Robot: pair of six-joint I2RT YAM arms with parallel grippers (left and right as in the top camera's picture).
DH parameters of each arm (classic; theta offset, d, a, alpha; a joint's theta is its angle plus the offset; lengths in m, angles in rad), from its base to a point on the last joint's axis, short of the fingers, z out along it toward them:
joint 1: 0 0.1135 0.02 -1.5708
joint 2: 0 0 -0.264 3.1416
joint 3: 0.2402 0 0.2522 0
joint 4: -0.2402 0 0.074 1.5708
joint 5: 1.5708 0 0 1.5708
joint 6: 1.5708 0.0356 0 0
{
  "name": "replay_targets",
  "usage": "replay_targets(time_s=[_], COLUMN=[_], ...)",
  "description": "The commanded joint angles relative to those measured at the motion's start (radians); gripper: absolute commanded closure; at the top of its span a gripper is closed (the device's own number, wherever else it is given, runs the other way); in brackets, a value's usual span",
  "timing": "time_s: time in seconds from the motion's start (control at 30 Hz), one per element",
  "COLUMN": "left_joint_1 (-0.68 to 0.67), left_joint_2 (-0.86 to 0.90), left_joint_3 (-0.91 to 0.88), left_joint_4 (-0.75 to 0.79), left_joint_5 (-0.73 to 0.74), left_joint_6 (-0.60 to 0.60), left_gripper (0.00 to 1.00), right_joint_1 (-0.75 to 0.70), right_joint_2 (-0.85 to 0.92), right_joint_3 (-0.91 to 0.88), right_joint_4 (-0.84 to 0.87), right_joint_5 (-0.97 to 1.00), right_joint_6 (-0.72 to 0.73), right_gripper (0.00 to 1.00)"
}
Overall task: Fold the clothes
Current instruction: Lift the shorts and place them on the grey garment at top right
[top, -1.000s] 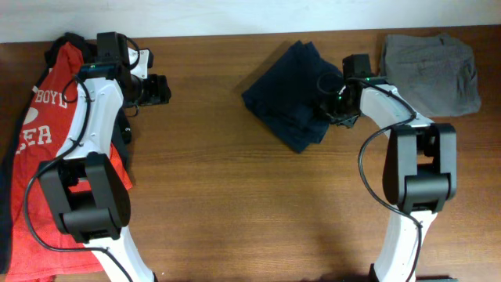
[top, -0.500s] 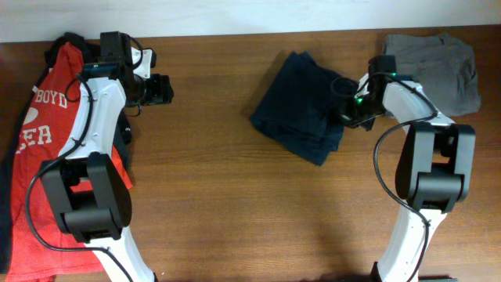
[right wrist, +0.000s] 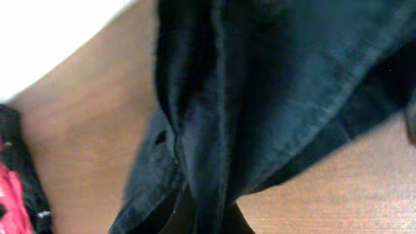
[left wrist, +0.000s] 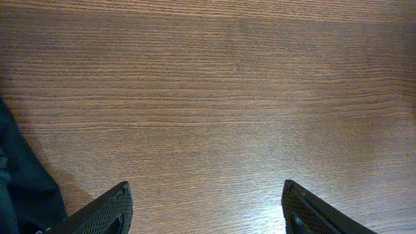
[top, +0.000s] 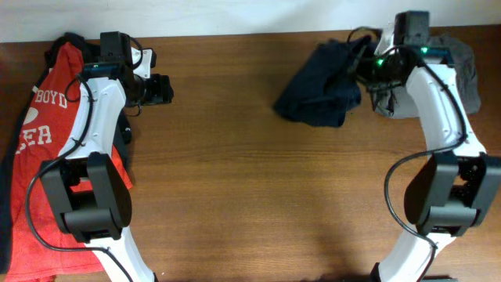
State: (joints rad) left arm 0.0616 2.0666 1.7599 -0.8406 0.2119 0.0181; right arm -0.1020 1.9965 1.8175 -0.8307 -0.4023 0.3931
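A dark navy garment (top: pixel 319 84) hangs bunched and partly lifted near the far edge of the table, with my right gripper (top: pixel 363 70) shut on its right side. In the right wrist view its folds (right wrist: pixel 260 97) cover the middle and upper right, and the fingertips show at the bottom edge. A grey garment (top: pixel 468 69) lies behind the right arm at the far right corner. The red T-shirt (top: pixel 43 141) with white lettering lies on dark cloth at the left edge. My left gripper (top: pixel 161 89) stands open beside it over bare wood, with nothing between its fingers (left wrist: pixel 117 203).
Dark cloth (left wrist: pixel 19 185) shows at the left edge of the left wrist view. The wooden table (top: pixel 235 180) runs to a white wall along its far edge. Both arm bases stand at the near side.
My right gripper has carried the navy garment up and to the right, lifting it off the table toward the grey garment. The left arm has not moved.
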Motion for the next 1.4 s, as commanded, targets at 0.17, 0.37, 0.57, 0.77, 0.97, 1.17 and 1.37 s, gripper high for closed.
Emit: replay_targets(time_s=[0.17,0.37,0.57,0.77,0.97,1.17,1.37], left_joint_1=[-0.003,-0.003,-0.003,-0.003,-0.003,-0.002,-0.002], left_joint_2=[0.005,0.005,0.007,0.008,0.009,0.009,0.009], left_joint_3=[0.016,0.016,0.016,0.016,0.016,0.016,0.016], left_joint_4=[0.000,0.014,0.022,0.023,0.035,0.037,0.040], left_joint_5=[0.002,0.001,0.001,0.001,0.001,0.000,-0.018], left_joint_6=[-0.003,-0.003,-0.003,-0.003,-0.003,-0.003,-0.003], left_gripper=[0.27,0.27,0.27,0.27,0.27,0.27,0.27], right_joint_1=[-0.050,-0.140,-0.197,-0.220,-0.221,-0.221,-0.235], right_joint_2=[-0.053,-0.053,-0.049,-0.009,0.090,0.171,0.245], right_joint_3=[0.156,0.171,0.171,0.171,0.171,0.171,0.171], right_joint_4=[0.112,0.347,0.484,0.593,0.767,0.864,0.842], right_joint_5=[0.047,0.070,0.214,0.313,0.343,0.357,0.359], right_joint_6=[0.042,0.119,0.224,0.254,0.323,0.357,0.357], right_gripper=[0.96,0.96,0.96,0.96,0.96,0.96,0.96])
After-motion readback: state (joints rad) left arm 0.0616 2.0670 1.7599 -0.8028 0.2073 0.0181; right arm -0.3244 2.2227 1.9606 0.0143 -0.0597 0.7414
